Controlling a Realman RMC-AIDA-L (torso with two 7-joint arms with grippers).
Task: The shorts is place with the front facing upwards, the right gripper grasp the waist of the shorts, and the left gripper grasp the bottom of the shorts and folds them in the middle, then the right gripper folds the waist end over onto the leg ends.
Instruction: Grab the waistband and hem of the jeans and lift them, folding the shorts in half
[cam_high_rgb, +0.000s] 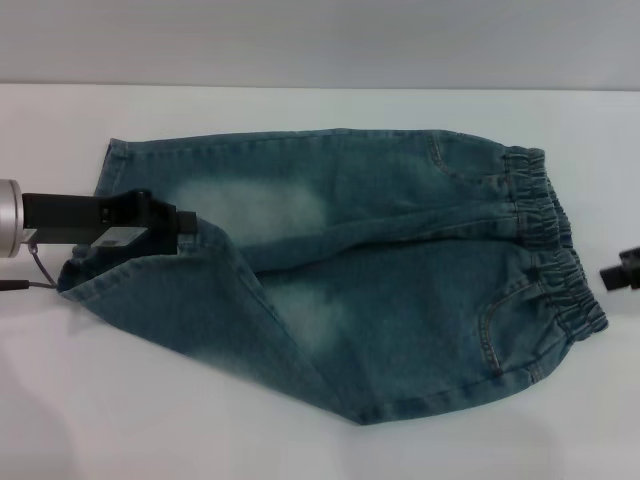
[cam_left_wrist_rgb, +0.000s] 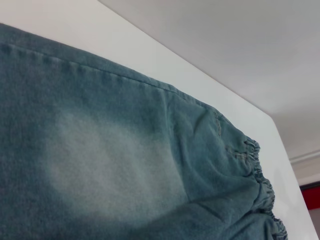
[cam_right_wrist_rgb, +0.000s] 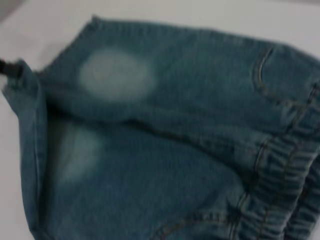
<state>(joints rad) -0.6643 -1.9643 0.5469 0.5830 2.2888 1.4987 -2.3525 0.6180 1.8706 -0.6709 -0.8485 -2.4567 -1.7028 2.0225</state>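
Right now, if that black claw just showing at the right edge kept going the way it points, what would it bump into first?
The right gripper points toward the elastic waistband of the shorts, so it would probably meet that first; its height above the table is unclear.

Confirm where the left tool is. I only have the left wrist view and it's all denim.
Observer: In the head view, the left tool is at the bottom of the shorts. It is shut on the near leg's hem, which peaks up to it.
Operator: Right tool on the waist yet?
Observer: No. The right tool sits just past the waistband, apart from it, at the head view's edge.
Operator: Far leg lifted too?
Observer: No. The far leg's hem lies flat on the table, and no tool is on it.
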